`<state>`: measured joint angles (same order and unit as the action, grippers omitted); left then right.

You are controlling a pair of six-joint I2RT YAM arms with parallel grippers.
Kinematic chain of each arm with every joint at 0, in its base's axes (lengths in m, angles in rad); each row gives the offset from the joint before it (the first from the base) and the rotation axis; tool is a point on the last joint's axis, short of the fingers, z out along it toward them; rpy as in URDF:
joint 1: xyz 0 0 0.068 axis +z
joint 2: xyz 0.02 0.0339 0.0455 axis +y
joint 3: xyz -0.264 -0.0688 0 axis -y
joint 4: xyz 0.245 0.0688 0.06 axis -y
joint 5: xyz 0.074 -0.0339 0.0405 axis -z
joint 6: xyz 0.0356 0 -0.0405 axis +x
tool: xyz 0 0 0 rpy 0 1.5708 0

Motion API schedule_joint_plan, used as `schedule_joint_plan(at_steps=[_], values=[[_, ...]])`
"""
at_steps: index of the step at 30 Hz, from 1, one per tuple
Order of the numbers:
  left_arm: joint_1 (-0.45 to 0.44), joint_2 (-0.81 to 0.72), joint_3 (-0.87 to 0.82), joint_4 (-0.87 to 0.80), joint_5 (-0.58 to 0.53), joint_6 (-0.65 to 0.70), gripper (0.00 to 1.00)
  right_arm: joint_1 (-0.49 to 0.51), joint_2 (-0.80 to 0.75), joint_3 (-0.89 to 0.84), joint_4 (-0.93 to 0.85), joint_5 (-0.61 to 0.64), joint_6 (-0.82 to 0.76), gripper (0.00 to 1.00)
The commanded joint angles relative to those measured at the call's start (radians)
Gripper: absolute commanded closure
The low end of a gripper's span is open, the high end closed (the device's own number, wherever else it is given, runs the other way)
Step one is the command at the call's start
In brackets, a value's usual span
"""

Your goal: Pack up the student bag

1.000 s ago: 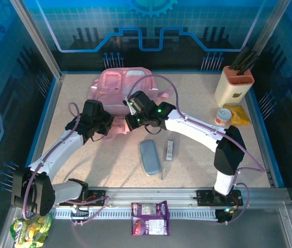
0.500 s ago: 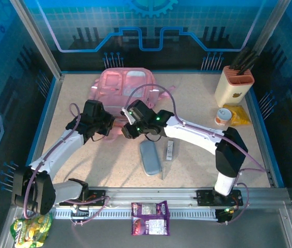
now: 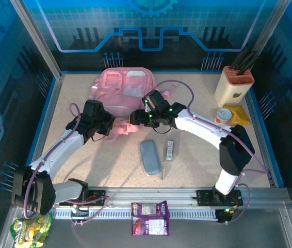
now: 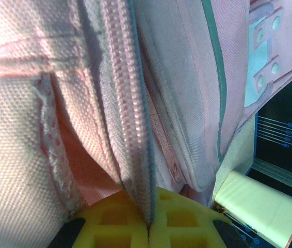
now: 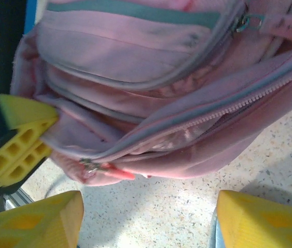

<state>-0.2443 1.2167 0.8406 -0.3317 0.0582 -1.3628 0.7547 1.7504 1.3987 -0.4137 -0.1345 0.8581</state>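
Observation:
The student bag [image 3: 121, 89] is a pink backpack lying at the back middle of the table, with its near edge lifted. My left gripper [image 3: 112, 127] is shut on the bag's zip edge [image 4: 130, 129], and the fabric is pinched between its yellow fingers [image 4: 115, 222]. My right gripper [image 3: 135, 118] hangs open just right of that spot, at the bag's near edge. Its yellow fingers [image 5: 37, 222] stand wide apart with nothing between them. A red zip pull [image 5: 116, 173] dangles from the bag's lower edge. The left gripper's finger [image 5: 17, 142] holds the bag at the side.
A grey-blue pencil case [image 3: 150, 157] and a thin flat bar [image 3: 170, 150] lie in front of the bag. At the right stand a block with dark handles [image 3: 233, 82], a small can [image 3: 222, 117] and a yellow packet [image 3: 239, 115]. Snack packets [image 3: 150, 218] lie on the front ledge.
My right gripper has gone from shut to open, let go of the bag and drawn back to the right. The left gripper keeps its hold in the same place.

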Motion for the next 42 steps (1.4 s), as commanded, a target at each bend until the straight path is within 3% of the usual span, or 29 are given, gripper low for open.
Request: schedule_joint_plan(at_steps=[1, 11, 22, 30, 37, 42], values=[[-0.003, -0.018, 0.014, 0.109, 0.01, 0.005, 1.0, -0.007, 0.041, 0.027, 0.045, -0.038, 0.163, 0.28], [-0.024, -0.006, 0.014, 0.12, 0.006, 0.01, 1.0, -0.008, 0.096, 0.096, 0.025, 0.053, 0.223, 0.26], [-0.05, 0.007, 0.02, 0.117, -0.005, 0.006, 1.0, -0.04, 0.186, 0.164, 0.025, 0.072, 0.209, 0.39], [-0.053, 0.01, 0.017, 0.119, 0.003, 0.005, 1.0, -0.069, 0.268, 0.219, 0.089, 0.007, 0.159, 0.65], [-0.055, 0.012, 0.016, 0.106, 0.002, 0.017, 1.0, -0.087, 0.216, 0.253, 0.141, 0.01, 0.122, 0.98], [-0.039, -0.004, -0.001, 0.073, 0.002, 0.046, 1.0, -0.135, 0.111, 0.18, 0.309, -0.028, 0.09, 1.0]])
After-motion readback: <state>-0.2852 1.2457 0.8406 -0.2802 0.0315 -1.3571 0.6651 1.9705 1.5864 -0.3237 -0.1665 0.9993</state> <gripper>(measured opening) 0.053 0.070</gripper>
